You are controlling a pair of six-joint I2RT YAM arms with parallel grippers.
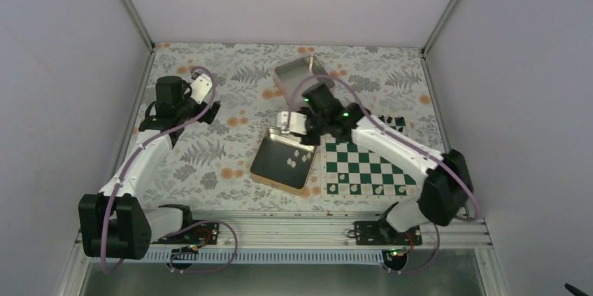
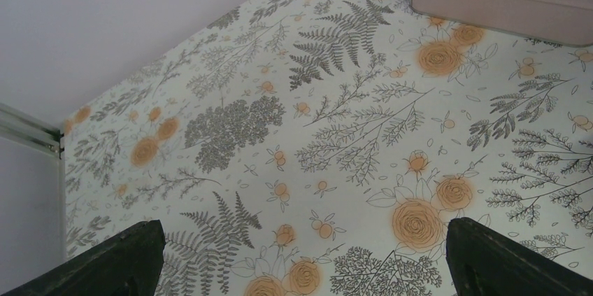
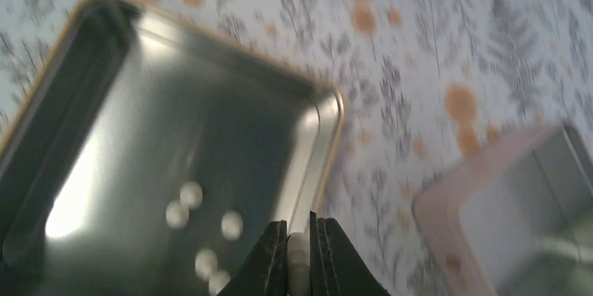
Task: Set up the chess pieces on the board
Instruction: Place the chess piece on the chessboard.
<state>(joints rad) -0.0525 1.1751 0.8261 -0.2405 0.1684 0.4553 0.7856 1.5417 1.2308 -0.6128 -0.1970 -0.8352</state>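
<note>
White chess piece (image 3: 298, 257) is pinched in the right pincer (image 3: 298, 231), above the tin's (image 3: 333, 135) rim. Loose pieces (image 3: 189, 194) lie below it, the board (image 1: 367, 166) to its right. The left pincer (image 2: 301, 261) is spread wide.

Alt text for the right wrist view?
The right gripper is shut on a white chess piece over the edge of a gold-rimmed tin holding several more white pieces. A pale pink tin sits blurred at right on a floral tablecloth.

board (image 1: 367, 166): dark green and white checks | chess pieces (image 3: 190, 194): cream | tablecloth (image 2: 336, 121): pale, grey ferns, orange flowers | tin (image 1: 276, 180): gold rim
</note>
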